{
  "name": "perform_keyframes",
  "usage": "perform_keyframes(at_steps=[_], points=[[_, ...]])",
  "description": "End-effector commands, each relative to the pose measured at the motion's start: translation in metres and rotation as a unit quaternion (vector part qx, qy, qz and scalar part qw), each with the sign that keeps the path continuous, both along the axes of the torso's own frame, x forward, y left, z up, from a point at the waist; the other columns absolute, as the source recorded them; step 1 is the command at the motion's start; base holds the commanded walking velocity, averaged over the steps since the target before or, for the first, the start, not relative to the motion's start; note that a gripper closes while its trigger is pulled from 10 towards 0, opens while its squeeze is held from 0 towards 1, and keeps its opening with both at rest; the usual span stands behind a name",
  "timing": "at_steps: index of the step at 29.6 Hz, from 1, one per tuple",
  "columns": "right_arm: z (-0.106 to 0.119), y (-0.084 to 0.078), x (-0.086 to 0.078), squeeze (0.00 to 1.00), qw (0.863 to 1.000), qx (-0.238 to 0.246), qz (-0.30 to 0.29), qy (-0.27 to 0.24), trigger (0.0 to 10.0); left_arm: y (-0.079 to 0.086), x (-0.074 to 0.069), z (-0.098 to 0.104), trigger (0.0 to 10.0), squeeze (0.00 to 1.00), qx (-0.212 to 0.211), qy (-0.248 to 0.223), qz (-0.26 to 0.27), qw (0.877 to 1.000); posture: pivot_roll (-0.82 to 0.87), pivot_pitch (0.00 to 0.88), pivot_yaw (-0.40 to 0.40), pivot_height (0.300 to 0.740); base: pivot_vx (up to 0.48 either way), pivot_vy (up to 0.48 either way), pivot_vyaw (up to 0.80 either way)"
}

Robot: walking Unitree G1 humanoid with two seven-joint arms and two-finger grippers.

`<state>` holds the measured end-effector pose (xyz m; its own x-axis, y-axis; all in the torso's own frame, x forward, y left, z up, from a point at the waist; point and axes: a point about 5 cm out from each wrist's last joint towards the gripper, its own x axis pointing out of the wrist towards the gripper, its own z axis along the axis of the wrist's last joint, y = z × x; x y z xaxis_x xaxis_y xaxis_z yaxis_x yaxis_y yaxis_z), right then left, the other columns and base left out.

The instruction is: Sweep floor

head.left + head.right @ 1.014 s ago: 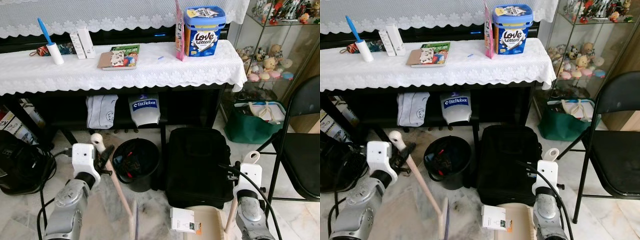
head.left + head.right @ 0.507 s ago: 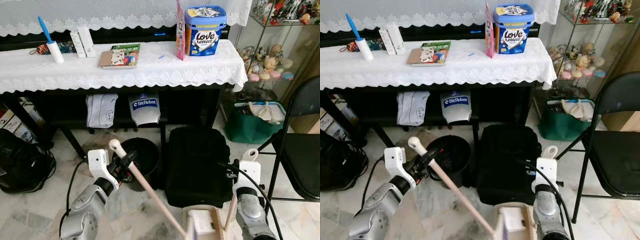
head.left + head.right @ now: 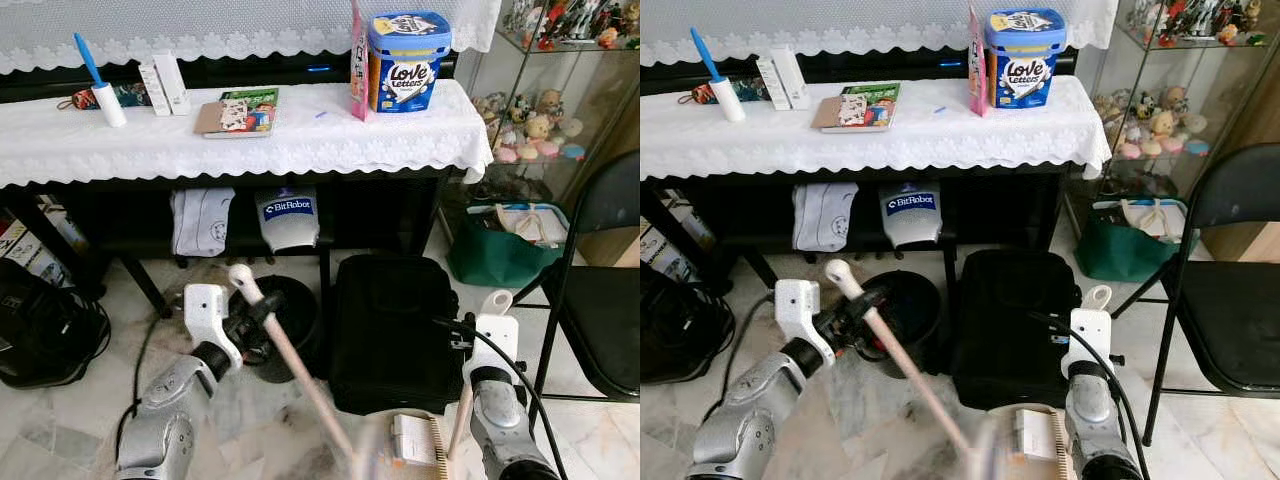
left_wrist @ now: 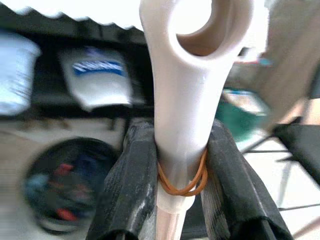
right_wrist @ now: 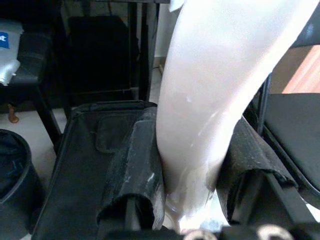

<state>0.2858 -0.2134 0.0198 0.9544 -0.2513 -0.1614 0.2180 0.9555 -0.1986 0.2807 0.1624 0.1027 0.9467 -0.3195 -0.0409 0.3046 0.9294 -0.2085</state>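
A cream broom handle (image 3: 285,352) slants from its rounded top near the bin down to a blurred broom head (image 3: 358,465) at the picture's bottom edge. My left gripper (image 4: 182,165) is shut on this handle, just above an orange rubber band; it is also seen at the bin's front (image 3: 258,315). A cream dustpan (image 3: 425,455) lies on the marble floor with a small white box (image 3: 411,438) in it. Its upright handle (image 3: 497,301) ends in a loop. My right gripper (image 5: 192,165) is shut on that handle.
A black bin (image 3: 290,305) and a black bag (image 3: 395,330) stand under the lace-covered table (image 3: 250,145). A black folding chair (image 3: 600,300) is at the right, a green bag (image 3: 500,250) behind it, a black device with cables (image 3: 40,330) at the left.
My left gripper has swung the broom to the right; the broom head crossed the floor to the dustpan. The white box went from beside the dustpan into it.
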Motion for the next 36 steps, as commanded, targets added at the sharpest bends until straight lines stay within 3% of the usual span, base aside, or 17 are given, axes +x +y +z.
perform_keyframes(at_steps=[1, 8, 15, 18, 23, 27, 36], points=[[0.011, 0.012, 0.011, 0.00, 0.999, 0.011, 0.027, -0.031, 10.0, 0.007, 0.006, 0.009, 10.0, 0.00, 0.030, -0.035, 0.031, 0.998, 0.15, 0.000, 0.026, 0.740, 0.000, 0.000, 0.00], [0.027, 0.028, 0.020, 0.00, 0.993, 0.035, 0.073, -0.082, 10.0, 0.022, 0.013, 0.012, 10.0, 0.00, 0.106, -0.073, 0.104, 0.986, 0.14, 0.000, 0.030, 0.740, 0.000, 0.000, 0.00], [0.034, 0.038, 0.023, 0.00, 0.987, 0.043, 0.114, -0.103, 10.0, 0.018, 0.017, 0.012, 10.0, 0.00, 0.138, -0.088, 0.105, 0.981, 0.13, 0.000, 0.035, 0.740, 0.000, 0.000, 0.00], [0.041, 0.040, 0.025, 0.00, 0.984, 0.043, 0.124, -0.122, 10.0, 0.019, 0.020, 0.012, 10.0, 0.00, 0.165, -0.098, 0.130, 0.973, 0.12, 0.000, 0.039, 0.740, 0.000, 0.000, 0.00], [0.044, 0.037, 0.027, 0.00, 0.984, 0.040, 0.118, -0.130, 10.0, 0.023, 0.019, 0.010, 10.0, 0.00, 0.172, -0.103, 0.154, 0.967, 0.11, 0.000, 0.039, 0.740, 0.000, 0.000, 0.00], [0.059, 0.034, 0.031, 0.00, 0.978, 0.048, 0.113, -0.167, 10.0, 0.030, 0.016, 0.011, 10.0, 0.00, 0.178, -0.118, 0.194, 0.957, 0.10, 0.000, 0.040, 0.740, 0.000, 0.000, 0.00], [0.080, 0.045, 0.036, 0.00, 0.967, 0.049, 0.136, -0.208, 10.0, 0.025, 0.015, 0.010, 10.0, 0.00, 0.177, -0.128, 0.203, 0.954, 0.10, 0.000, 0.032, 0.740, 0.000, 0.000, 0.00]])
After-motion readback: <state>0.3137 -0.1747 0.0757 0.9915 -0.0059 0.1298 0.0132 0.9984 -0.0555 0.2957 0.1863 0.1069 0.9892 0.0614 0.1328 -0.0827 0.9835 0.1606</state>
